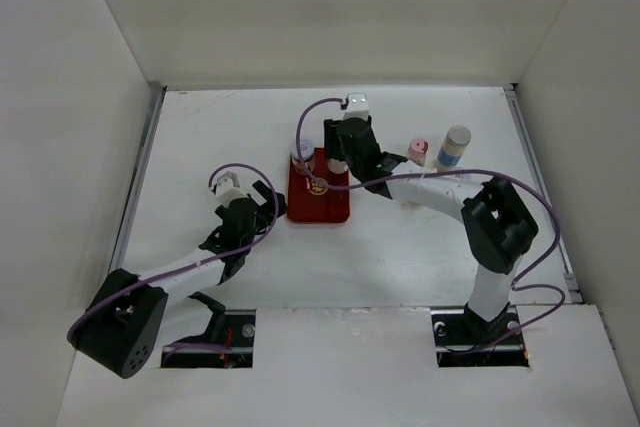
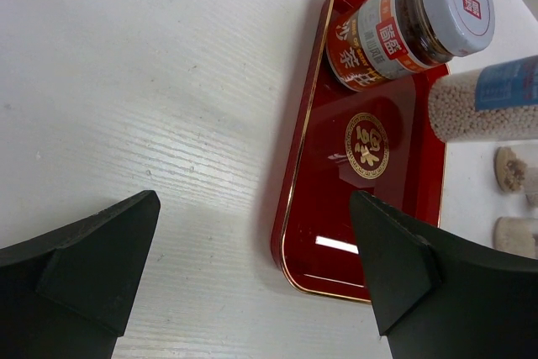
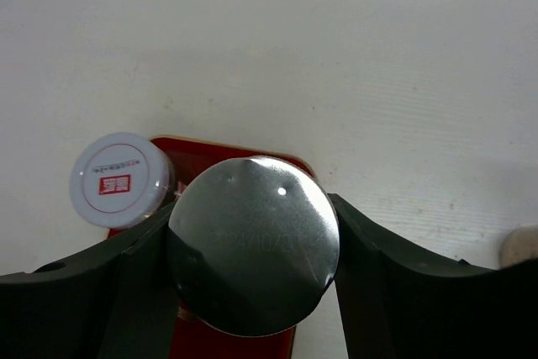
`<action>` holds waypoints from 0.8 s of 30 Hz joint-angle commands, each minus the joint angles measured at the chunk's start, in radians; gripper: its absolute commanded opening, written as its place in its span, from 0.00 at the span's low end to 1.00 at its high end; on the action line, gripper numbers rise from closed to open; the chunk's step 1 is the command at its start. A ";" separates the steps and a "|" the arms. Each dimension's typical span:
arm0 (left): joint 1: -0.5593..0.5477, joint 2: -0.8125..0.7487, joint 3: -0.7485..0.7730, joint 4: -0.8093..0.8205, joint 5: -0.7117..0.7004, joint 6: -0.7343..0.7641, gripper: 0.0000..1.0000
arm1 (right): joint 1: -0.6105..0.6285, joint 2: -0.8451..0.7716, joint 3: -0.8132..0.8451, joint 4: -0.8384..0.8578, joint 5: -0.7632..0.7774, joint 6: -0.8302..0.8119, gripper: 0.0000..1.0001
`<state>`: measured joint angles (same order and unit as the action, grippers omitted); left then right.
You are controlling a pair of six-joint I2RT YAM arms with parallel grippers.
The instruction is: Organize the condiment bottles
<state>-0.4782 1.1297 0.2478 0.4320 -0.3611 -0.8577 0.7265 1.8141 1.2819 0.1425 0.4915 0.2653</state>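
Holding a silver-capped bottle [image 3: 252, 237] tight in the right tool [image 3: 254, 251], over the red tray [image 2: 336, 216].
Squeezing the bottle's sides with both fingers [image 3: 387, 275], at the tray's far end, just beside a white-capped jar [image 3: 122, 178] standing in the far left corner. Cannot tell whether touching the tray. Holding the left tool [image 2: 252, 208] spread wide with nothing in it, low over the tabletop [image 2: 151, 73] by the tray's left edge. Off to the right on the tabletop, a pink-capped bottle [image 1: 418, 151] and a taller blue-label bottle [image 1: 454, 148], close together.

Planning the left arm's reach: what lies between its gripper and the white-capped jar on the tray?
Between the left gripper and the white-capped jar: bare table, then open red tray floor, seen in the left wrist view.
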 commanded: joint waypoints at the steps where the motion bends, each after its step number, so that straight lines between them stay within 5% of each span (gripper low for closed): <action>1: 0.006 0.001 -0.008 0.051 0.007 -0.009 1.00 | 0.004 0.025 0.099 0.115 0.010 -0.009 0.50; 9: 0.002 0.001 -0.007 0.062 0.011 -0.010 1.00 | 0.006 0.103 0.148 0.120 -0.053 0.017 0.53; 14: 0.008 -0.005 -0.013 0.060 0.011 -0.010 1.00 | 0.007 0.146 0.146 0.124 -0.039 0.052 0.70; 18: 0.003 0.008 -0.008 0.065 0.011 -0.010 1.00 | 0.007 0.068 0.109 0.124 -0.028 0.049 0.90; 24: 0.008 0.002 -0.012 0.063 0.011 -0.010 1.00 | -0.012 -0.186 -0.074 0.132 0.012 0.055 0.94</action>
<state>-0.4778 1.1355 0.2459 0.4412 -0.3546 -0.8616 0.7300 1.8030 1.2671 0.1967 0.4629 0.3027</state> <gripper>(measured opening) 0.997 0.941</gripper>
